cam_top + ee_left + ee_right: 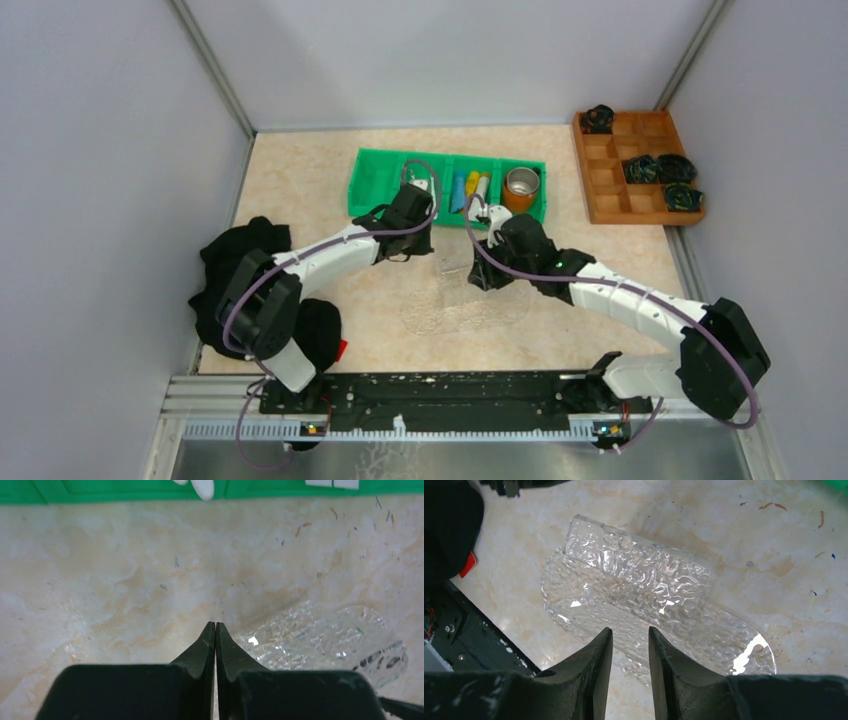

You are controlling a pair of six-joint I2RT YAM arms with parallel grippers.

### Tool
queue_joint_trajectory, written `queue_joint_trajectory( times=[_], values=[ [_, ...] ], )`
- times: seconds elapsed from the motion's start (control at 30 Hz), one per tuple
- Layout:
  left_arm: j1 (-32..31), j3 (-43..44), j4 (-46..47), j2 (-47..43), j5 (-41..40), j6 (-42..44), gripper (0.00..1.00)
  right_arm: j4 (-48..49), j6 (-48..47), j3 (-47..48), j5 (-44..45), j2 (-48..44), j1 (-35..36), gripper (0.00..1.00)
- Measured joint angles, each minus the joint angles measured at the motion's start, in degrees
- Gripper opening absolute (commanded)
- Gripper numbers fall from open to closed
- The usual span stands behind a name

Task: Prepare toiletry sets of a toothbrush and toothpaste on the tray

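The clear, crinkled plastic tray (639,575) lies on the beige marbled table (300,170), near the green compartmented bin (380,180) that holds the blue, yellow and white toothpaste tubes (471,186). The right gripper (630,635) hovers with its fingers narrowly parted over the tray's far part. The left gripper (215,626), fingers pressed together, sits over bare tabletop beside the tray's left edge.

- Your white-and-black jointed left arm (320,255) rises from the lower left of the overhead frame, folds at the elbow, and reaches toward the centre.
- Its black two-finger left gripper (215,625) points downward, fingers pressed flat together.
- Your white-and-black jointed right arm (630,300) stretches from the lower right toward the centre.
- Your black two-finger right gripper (630,632) shows a narrow gap between its fingers; they pinch nothing.
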Motion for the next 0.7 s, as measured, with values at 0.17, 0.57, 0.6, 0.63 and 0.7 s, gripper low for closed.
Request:
queue_joint_trajectory(
  times=[0.17, 0.57, 0.6, 0.63, 0.7],
  values=[
    [3.43, 1.38, -0.07, 0.94, 0.57, 0.44, 0.05, -0.48, 0.00, 1.84, 0.94, 1.05, 2.01, 0.33],
    [3.98, -0.59, -0.02, -1.03, 1.84, 0.48, 0.05, 1.44, 1.09, 0.94, 4.57, 2.43, 7.82, 0.32],
    [3.98, -0.68, -0.04, -1.20, 1.90, 0.46, 0.05, 1.92, 1.29, 0.50, 5.16, 2.38, 8.48, 0.32],
    [4.00, -0.76, -0.02, -1.38, 1.90, 0.48, 0.05, 2.16, 1.57, -0.15, 5.68, 2.34, 9.07, 0.32],
    [4.00, -0.94, -0.02, -1.79, 1.92, 0.46, 0.05, 2.21, 2.08, -1.81, 6.45, 2.32, 10.47, 0.32]
  ],
)
